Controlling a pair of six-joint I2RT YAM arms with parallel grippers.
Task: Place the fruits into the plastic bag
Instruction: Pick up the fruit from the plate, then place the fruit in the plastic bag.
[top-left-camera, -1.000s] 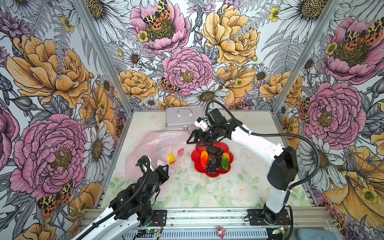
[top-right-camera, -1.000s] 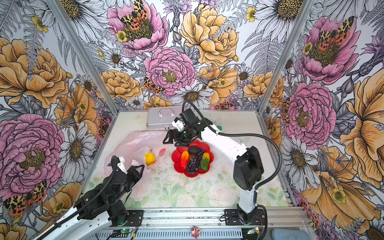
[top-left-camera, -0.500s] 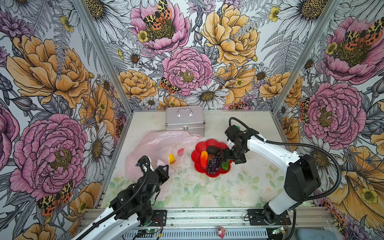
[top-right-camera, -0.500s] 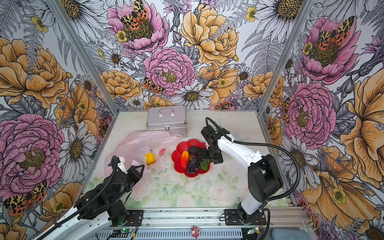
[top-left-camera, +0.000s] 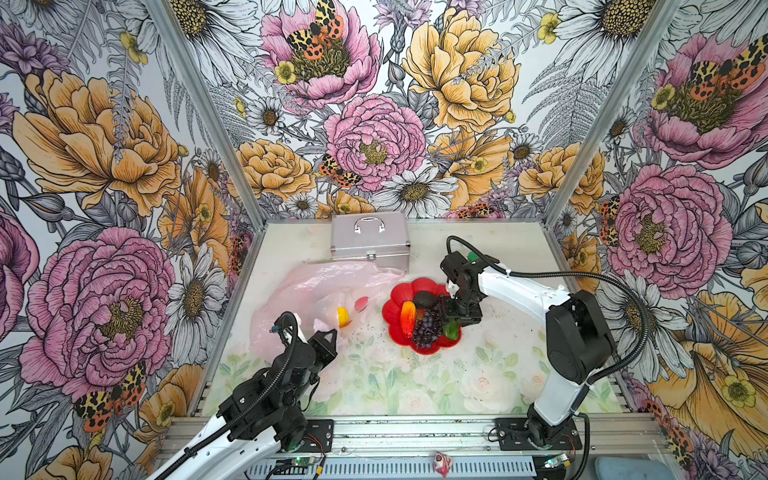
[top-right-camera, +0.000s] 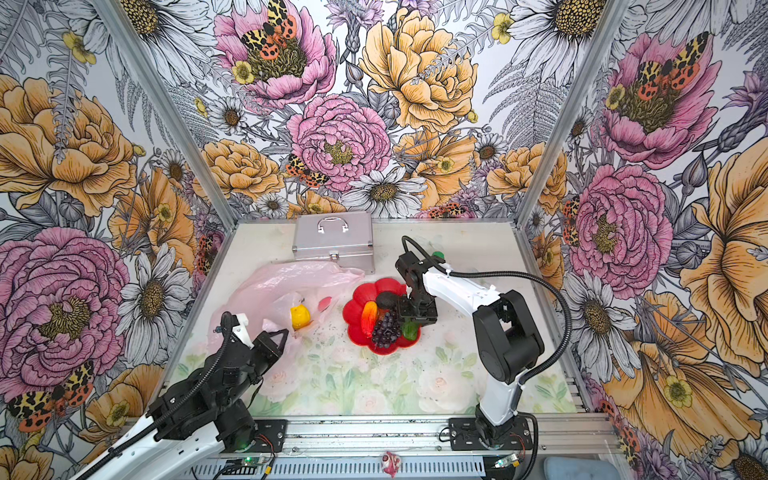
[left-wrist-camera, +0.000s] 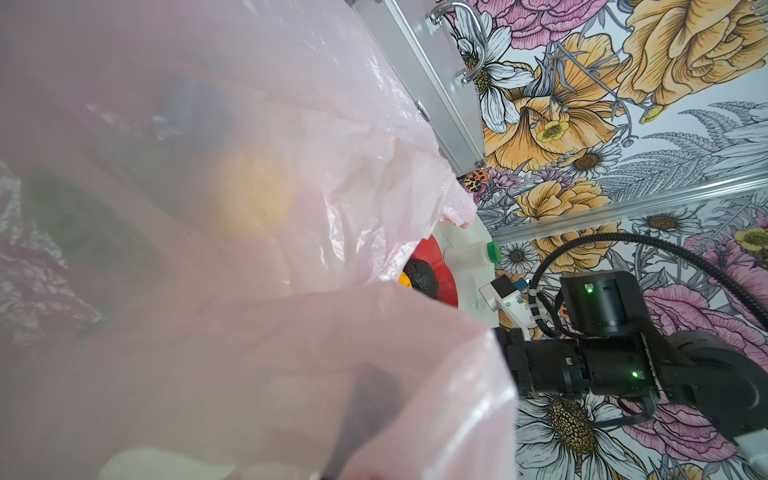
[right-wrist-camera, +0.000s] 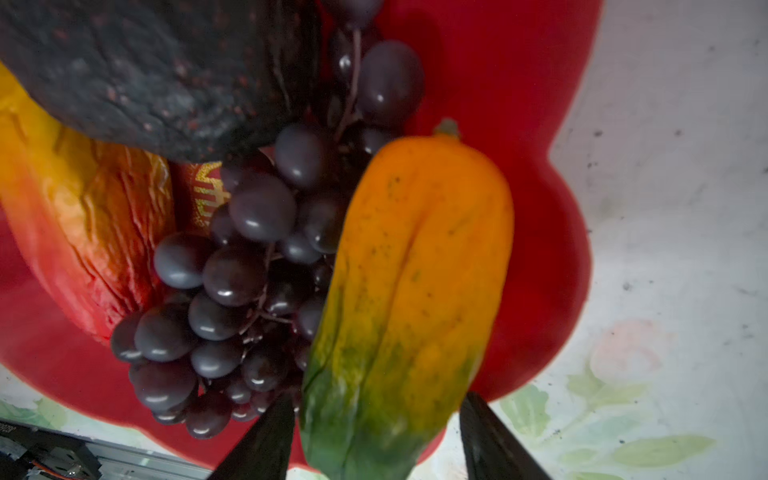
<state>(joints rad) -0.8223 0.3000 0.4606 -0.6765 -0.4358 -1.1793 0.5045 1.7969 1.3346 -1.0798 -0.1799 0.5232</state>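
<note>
Currently the right end effector (right-wrist-camera: 378, 399) is spread open, jaws either side of the green-orange fruit (right-wrist-camera: 415, 270) on the red plate (top-left-camera: 395, 291), beside the grapes (top-left-camera: 426, 330). Meanwhile the left end effector (top-left-camera: 330, 334) is clenched on the pink bag (top-left-camera: 316, 282) edge; a yellow fruit (top-left-camera: 343, 315) lies inside.

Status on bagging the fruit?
Done: yellow fruit sits in the plastic bag, whose edge the left gripper pinches shut. In hand: right gripper open around the green-orange fruit, not gripped yet. Remaining: that one, avocado, grapes and red-yellow fruit, all on the red plate.
</note>
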